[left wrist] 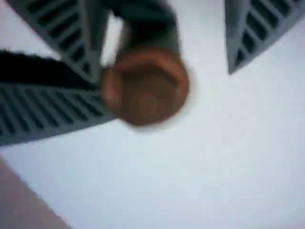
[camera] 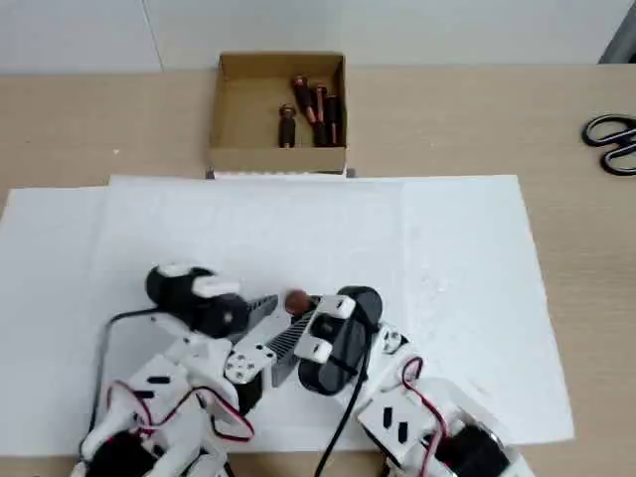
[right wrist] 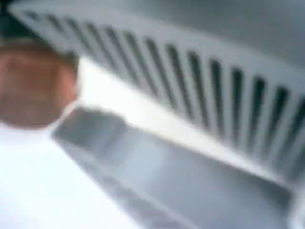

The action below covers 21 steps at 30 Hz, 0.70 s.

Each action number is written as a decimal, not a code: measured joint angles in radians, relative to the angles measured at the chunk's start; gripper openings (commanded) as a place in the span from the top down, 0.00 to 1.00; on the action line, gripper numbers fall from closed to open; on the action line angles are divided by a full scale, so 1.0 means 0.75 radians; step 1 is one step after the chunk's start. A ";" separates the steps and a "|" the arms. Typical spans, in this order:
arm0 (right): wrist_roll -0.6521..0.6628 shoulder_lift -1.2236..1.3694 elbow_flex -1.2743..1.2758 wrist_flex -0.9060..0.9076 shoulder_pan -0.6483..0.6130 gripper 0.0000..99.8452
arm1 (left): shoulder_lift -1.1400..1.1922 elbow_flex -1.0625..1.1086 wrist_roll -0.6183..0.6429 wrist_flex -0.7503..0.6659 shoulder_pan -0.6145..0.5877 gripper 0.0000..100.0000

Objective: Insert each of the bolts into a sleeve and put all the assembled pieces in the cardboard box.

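At the near edge of the table the two arms lean in together. The left gripper (camera: 270, 310) and the right gripper (camera: 310, 320) meet tip to tip over the white sheet (camera: 447, 258). The bolt (camera: 295, 300) sits between them, its copper head showing just past the tips.

In the left wrist view the left gripper's jaws stand apart. The head lies against one finger (left wrist: 62, 33) and there is open sheet between it and the other. Whether the right gripper has hold of the bolt I cannot tell, as its own view is too blurred.

I judge the bolt to be a small, stiff metal piece, dense for its size, smooth and round. It is likely to roll on the sheet or twist out of a light pinch. The safest hold looks to be across the body just under the head, so that the wider head acts as a stop.

A dark shape runs on behind the head. I cannot make out whether it is a bare shank or a sleeve already on. The contact between bolt and tips is hidden in the high view.

Farther off, beyond the sheet, the cardboard box (camera: 231, 109) holds several assembled pieces (camera: 316, 111) lying close together. At the far right, scissors (camera: 611, 142) are cut off by the edge.
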 measured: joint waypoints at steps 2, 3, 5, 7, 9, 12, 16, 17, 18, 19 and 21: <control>0.002 -0.002 -0.004 0.025 0.000 1.00 | 0.002 -0.008 0.000 0.004 0.002 0.83; 0.002 -0.002 -0.010 0.031 0.000 1.00 | 0.004 -0.020 0.000 0.010 0.002 0.83; 0.002 -0.004 -0.020 0.031 -0.004 1.00 | 0.004 -0.049 0.000 0.025 0.002 0.83; 0.002 -0.004 -0.031 0.031 -0.002 1.00 | 0.004 -0.076 -0.002 0.039 0.002 0.83; 0.002 -0.004 -0.031 0.031 0.000 1.00 | 0.004 -0.115 -0.014 0.068 0.004 0.83; 0.002 -0.004 -0.031 0.031 0.000 1.00 | 0.004 -0.180 -0.027 0.104 0.004 0.83; 0.002 -0.004 -0.031 0.031 0.000 1.00 | 0.004 -0.262 -0.059 0.115 -0.053 0.91; 0.002 -0.004 -0.031 0.031 0.000 1.00 | 0.004 -0.270 -0.094 0.115 -0.080 0.96; 0.002 -0.004 -0.031 0.031 0.000 1.00 | 0.004 -0.278 -0.121 0.115 -0.108 1.00; 0.002 -0.004 -0.031 0.031 0.000 1.00 | 0.004 -0.282 -0.151 0.115 -0.143 0.99; 0.002 -0.004 -0.031 0.031 0.025 1.00 | 0.004 -0.282 -0.221 0.108 -0.213 1.00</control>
